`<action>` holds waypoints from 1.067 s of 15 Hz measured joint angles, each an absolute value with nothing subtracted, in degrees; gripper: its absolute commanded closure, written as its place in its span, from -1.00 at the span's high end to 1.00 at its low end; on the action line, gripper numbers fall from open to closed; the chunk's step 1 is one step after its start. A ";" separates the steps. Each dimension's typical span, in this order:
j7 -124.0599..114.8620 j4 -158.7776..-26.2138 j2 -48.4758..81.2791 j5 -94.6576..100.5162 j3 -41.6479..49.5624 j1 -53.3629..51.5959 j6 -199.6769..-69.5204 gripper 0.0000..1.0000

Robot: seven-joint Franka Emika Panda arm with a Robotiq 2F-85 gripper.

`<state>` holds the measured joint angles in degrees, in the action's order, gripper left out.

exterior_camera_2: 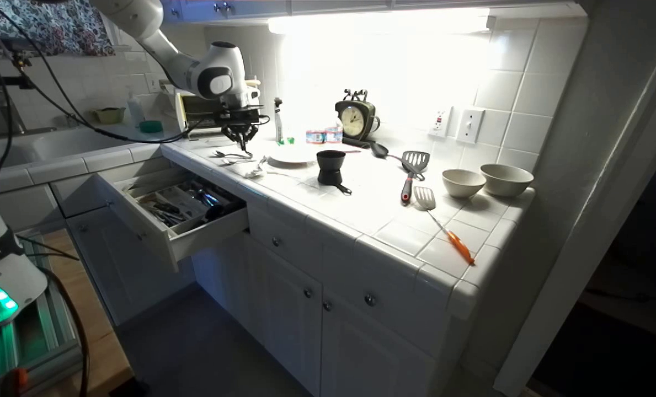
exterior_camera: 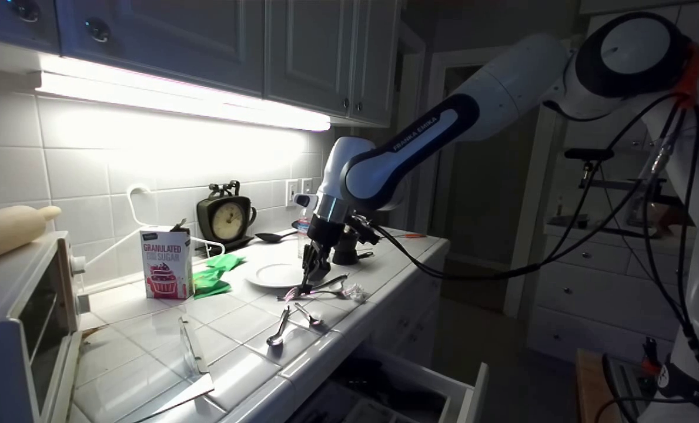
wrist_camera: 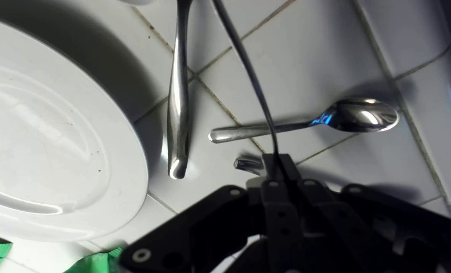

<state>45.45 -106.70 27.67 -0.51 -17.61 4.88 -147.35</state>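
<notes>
One thin metal utensil (wrist_camera: 250, 72) is pinched in your claw (wrist_camera: 281, 163), lower centre of the wrist view, type unclear; spoon (wrist_camera: 362, 115) at right, plate (wrist_camera: 124, 159) at left.

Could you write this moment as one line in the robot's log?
gripper: shut on thin metal utensil | utensil kind: unclear | close by: spoon, white plate | drawer: pulled open
</notes>
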 measured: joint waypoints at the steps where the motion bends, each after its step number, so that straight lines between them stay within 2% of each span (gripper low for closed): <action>1: 48.00 -106.70 27.77 -0.44 -17.52 4.88 -147.29 -0.98; 16: 81.10 -103.72 29.17 -0.47 -17.25 4.93 -139.47 -0.98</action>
